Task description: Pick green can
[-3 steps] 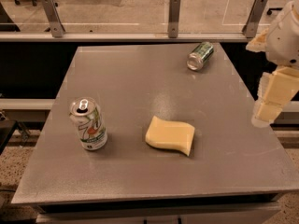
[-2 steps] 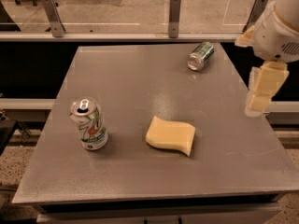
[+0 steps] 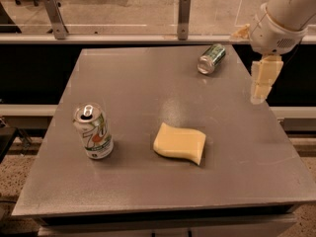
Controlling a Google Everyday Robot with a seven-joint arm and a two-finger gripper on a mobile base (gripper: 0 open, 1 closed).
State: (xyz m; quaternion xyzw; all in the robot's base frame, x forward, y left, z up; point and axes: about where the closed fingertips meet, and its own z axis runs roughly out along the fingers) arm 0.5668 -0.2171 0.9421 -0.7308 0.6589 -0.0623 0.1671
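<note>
The green can lies on its side on the surface, a little to the left of and beyond the end effector. The end effector hangs over the right edge, touching nothing; it is wide open. Nearer and further left lie a yellow sponge and an upright white can.

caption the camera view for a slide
Tool hangs at right edge of table; green can lies on its side nearby.

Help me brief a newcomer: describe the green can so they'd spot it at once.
On the grey table, look to the far right corner, near where the gripper hangs over the right edge. The green can lies on its side there, unlike the upright white can at the near left and the yellow sponge.
</note>
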